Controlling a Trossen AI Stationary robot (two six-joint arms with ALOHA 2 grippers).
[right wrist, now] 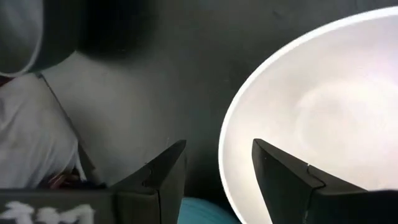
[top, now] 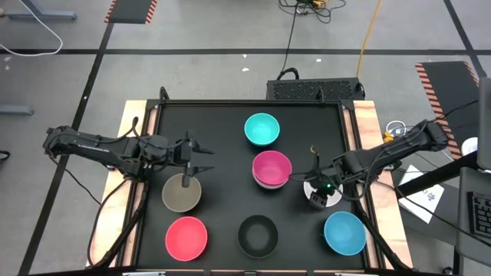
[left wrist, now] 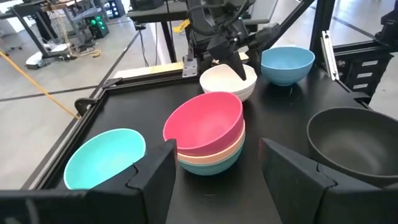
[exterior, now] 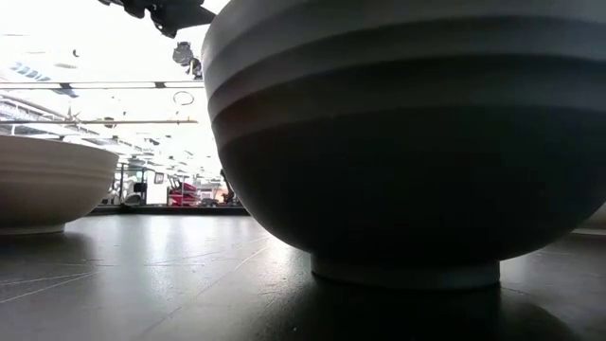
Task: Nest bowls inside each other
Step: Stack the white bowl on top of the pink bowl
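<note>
A robotics lab or workshop. Grey concrete floor (top: 215, 31) marked with red-and-black hazard tape (top: 130, 11), loose cables (top: 307, 6) trailing across it, a black-topped work table (top: 230, 138) on a wooden base, metal-framed benches (left wrist: 56, 25) with equipment behind.

White bowl (top: 323, 193) mostly hidden under right hand (top: 324, 186); black bowl (exterior: 407, 142) fills low view.

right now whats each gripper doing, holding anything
Left gripper: open, empty, above the olive-grey bowl.
Right gripper: open, one finger inside the white bowl's rim, not gripping.
</note>
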